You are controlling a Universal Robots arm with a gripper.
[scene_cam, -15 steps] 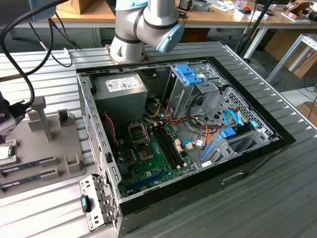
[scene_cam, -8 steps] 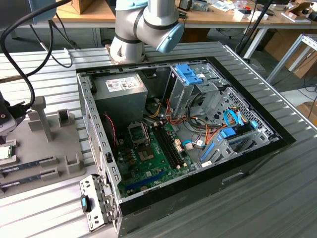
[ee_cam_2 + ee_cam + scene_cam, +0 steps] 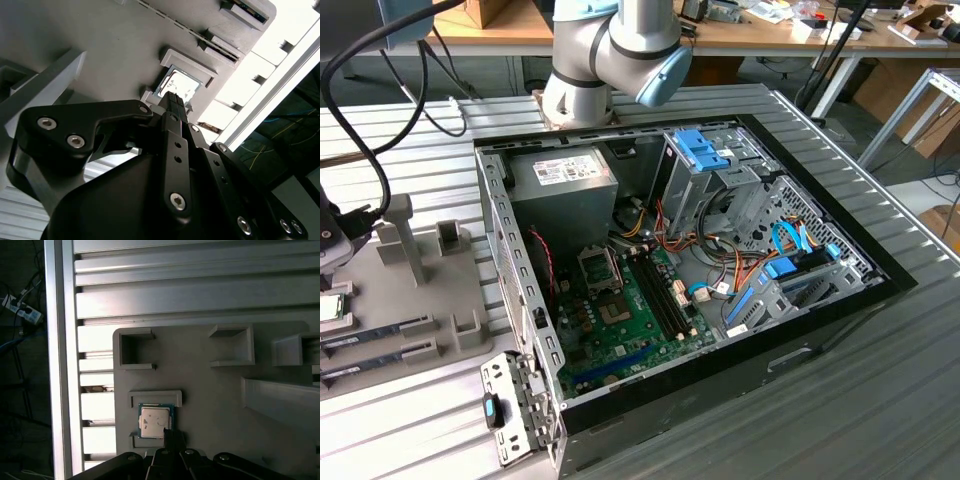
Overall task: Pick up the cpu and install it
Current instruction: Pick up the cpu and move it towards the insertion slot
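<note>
Our gripper [image 3: 173,98] hangs close over the cpu [image 3: 155,421], its tip at one edge of the chip. It is closed, but we cannot tell whether it touches the metal. Directly beneath the gripper, the cpu lies flat with its silver lid up in a shallow pocket [image 3: 155,398] of the grey fixture tray [image 3: 215,405], not yet lifted. Just beside the gripper on the same tray, the memory sticks [image 3: 380,328] rest in their own slots. Well apart from the gripper, toward the exterior view's right, stands the open computer case [image 3: 506,250] with the green board [image 3: 645,325] on its floor, and on that board is what we take to be the empty socket [image 3: 600,268]. We judge the cpu to be light, thin and stiff, with a slick lid that offers little friction. Its underside is probably delicate, so pressing or dragging would be risky. We think the best hold is across two opposite side edges, where the pocket's walls leave them free, keeping the chip level.
</note>
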